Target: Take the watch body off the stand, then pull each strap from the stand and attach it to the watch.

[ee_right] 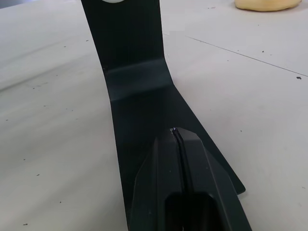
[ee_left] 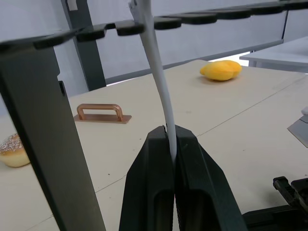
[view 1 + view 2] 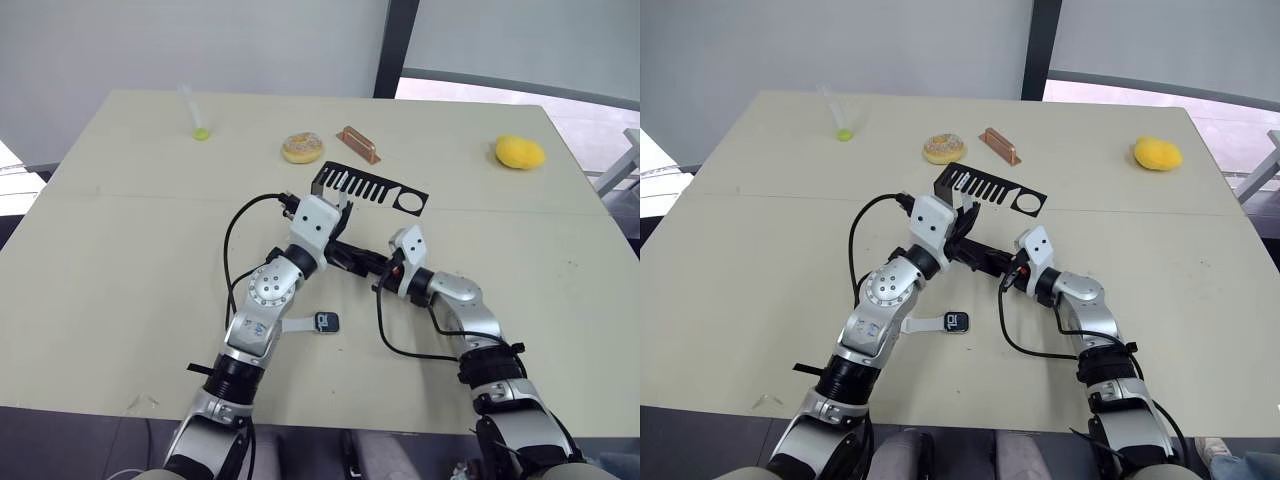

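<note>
We see the stand [image 3: 370,187], a thin black sheet-metal bracket, near the middle of the pale table [image 3: 120,250], its top plate cut with comb slots and one round hole. From one slot a slim white rubbery strap [image 2: 159,82] hangs down, smooth and slightly translucent. The left gripper [image 2: 171,144] has its two black fingers pinched tight on the lower part of this strap, just below the slotted plate. In the right wrist view the right gripper [image 1: 179,137] has its fingers pressed together on the flat foot of the stand, holding it down.

The watch body [image 3: 326,322], a small black rounded square with a glossy screen showing pale digits, lies flat on the table beside the left forearm, nearer the robot than the stand. A second white strap [image 3: 298,324] lies touching its side; we cannot tell if it is locked in.

Beyond the stand lie a round doughnut [image 3: 302,148] with sprinkles and a copper-coloured metal handle [image 3: 358,143]. Farther left is a clear tube [image 3: 193,113] with a yellow-green end, and at the far right a lumpy yellow mango-like fruit [image 3: 520,152].
</note>
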